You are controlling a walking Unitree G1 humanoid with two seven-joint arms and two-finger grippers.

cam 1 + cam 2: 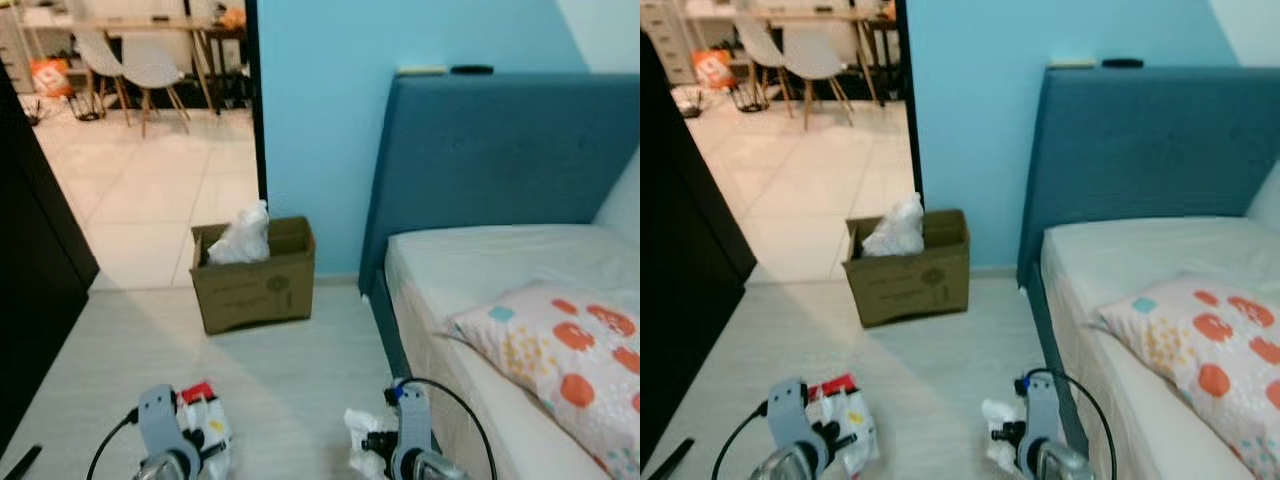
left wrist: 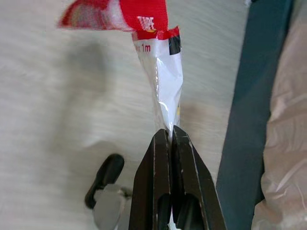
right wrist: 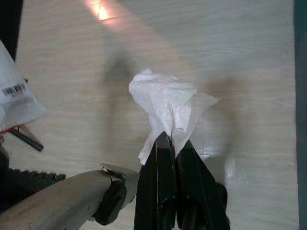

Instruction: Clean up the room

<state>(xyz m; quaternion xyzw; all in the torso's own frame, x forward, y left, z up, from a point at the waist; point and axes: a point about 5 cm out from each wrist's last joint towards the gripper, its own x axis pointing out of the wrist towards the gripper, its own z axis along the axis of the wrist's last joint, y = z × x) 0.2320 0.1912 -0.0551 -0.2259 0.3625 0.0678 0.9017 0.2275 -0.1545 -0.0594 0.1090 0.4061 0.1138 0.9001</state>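
My left gripper (image 2: 171, 135) pinches one red-and-white wrapper (image 2: 160, 81) printed "1m"; my right gripper (image 3: 173, 140) clamps one white tissue (image 3: 168, 108). One cardboard box (image 1: 256, 275) at 12 o'clock.

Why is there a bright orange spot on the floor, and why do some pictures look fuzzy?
In the right wrist view, the orange spot is glare on the pale wood floor, above the crumpled white tissue. In the left wrist view, the floor looks streaked with blur around the red-and-clear plastic wrapper. Both eye views are soft.
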